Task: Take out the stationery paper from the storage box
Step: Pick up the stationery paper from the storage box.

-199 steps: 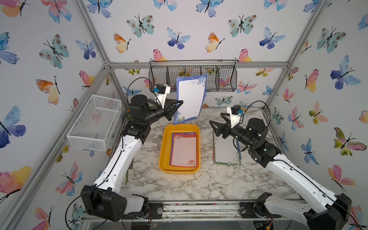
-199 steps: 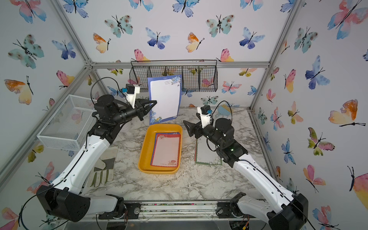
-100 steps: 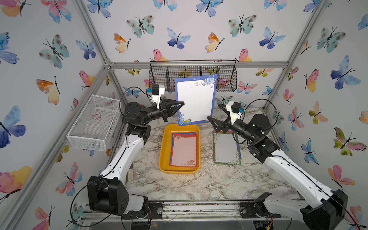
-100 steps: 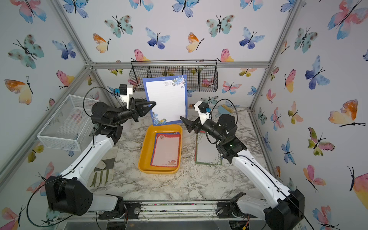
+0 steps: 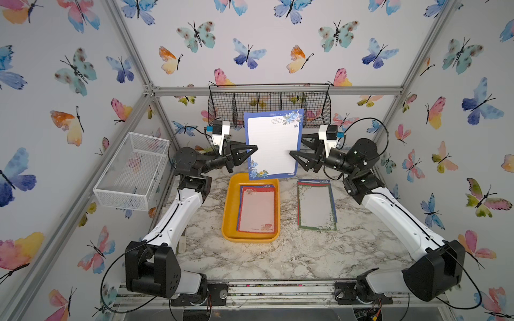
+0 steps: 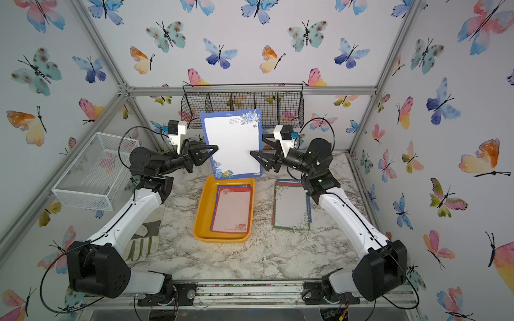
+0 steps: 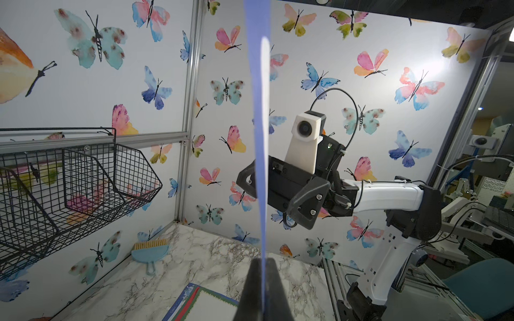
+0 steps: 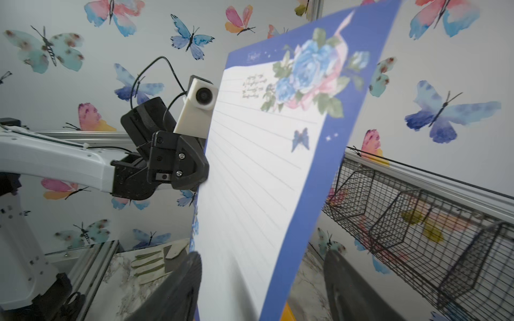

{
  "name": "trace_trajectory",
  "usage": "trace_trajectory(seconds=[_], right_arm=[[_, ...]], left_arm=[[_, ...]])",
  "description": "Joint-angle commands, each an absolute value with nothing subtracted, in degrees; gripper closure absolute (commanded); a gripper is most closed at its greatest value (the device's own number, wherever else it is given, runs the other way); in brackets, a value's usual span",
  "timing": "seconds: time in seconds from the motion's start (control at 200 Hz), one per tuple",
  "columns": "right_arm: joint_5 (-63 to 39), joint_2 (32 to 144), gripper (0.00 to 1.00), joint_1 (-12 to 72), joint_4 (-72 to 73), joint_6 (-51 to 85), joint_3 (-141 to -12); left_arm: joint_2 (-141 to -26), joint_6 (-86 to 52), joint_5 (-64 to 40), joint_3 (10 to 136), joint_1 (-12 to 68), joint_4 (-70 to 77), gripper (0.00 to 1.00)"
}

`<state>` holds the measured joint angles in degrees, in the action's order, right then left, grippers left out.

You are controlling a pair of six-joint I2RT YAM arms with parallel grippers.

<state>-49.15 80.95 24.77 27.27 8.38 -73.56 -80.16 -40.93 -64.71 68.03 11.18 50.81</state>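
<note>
A blue floral sheet of stationery paper [image 5: 274, 144] [image 6: 235, 144] hangs upright in the air above the back end of the yellow storage box [image 5: 229, 211] [image 6: 200, 214]. My left gripper [image 5: 254, 149] [image 7: 262, 278] is shut on this sheet's left edge. My right gripper [image 5: 296, 144] [image 8: 262, 258] is open, its jaws standing on either side of the sheet's right edge [image 8: 264, 180] without pinching it. A red-bordered sheet [image 5: 257, 211] lies on top of others inside the box. A green-bordered sheet [image 5: 315, 207] tops a small pile on the table right of the box.
A white mesh basket [image 5: 133, 172] hangs on the left wall and a black wire basket [image 5: 267, 102] on the back wall, just behind the raised sheet. A glove [image 6: 143, 241] lies by the left arm. A small blue brush [image 7: 150, 250] rests at the back.
The left gripper has turned the blue sheet to face the top views. The right gripper has risen from over the table pile to the sheet's right edge, its jaws narrowing.
</note>
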Motion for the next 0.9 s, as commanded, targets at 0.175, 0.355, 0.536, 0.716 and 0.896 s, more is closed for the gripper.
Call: trace_trajectory(seconds=[0.175, 0.355, 0.536, 0.716, 0.896], right_arm=[[-60.74, 87.71, 0.45, 24.79, 43.36, 24.8, -75.04], [-63.28, 90.18, 0.55, 24.79, 47.04, 29.51, -75.15], [-64.57, 90.8, 0.63, 24.79, 48.03, 31.64, -74.41], [-63.2, 91.09, 0.7, 24.83, 45.74, 30.71, -74.43], [-62.25, 91.68, 0.74, 24.8, 43.59, 29.93, -75.37]], left_arm=[[-79.42, -40.8, -62.39, 64.15, 10.64, 52.55, 1.0], [-79.78, -39.02, -60.51, 62.99, 10.73, 50.06, 1.0], [-80.6, -39.91, -60.02, 62.94, 10.73, 50.02, 1.0], [-80.94, -40.43, -60.12, 62.95, 10.98, 50.02, 1.0], [-81.3, -41.22, -60.52, 63.28, 11.16, 50.01, 1.0]])
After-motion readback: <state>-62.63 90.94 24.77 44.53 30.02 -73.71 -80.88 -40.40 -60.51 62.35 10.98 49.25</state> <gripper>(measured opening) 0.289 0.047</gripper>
